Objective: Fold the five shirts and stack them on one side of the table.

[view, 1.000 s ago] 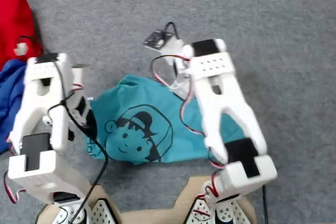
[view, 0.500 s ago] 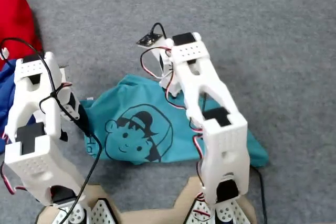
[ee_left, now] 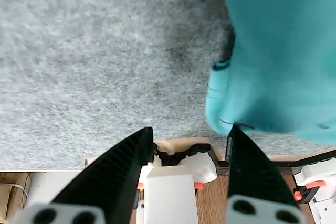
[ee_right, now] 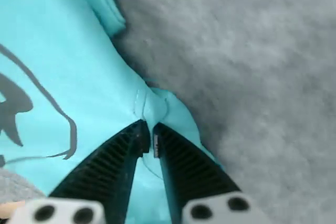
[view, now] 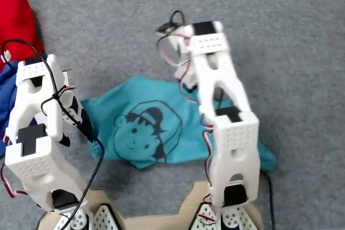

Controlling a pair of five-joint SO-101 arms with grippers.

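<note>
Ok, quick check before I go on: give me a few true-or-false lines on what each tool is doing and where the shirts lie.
1. The right tool is shut on the teal shirt. True.
2. The left tool is shut on the teal shirt as well. False: it is open, with the shirt's edge just beside it.
3. The teal shirt lies with its face print up. True.
4. The red shirt lies on top of the teal shirt. False: it lies apart from it, off on the left arm's side.
</note>
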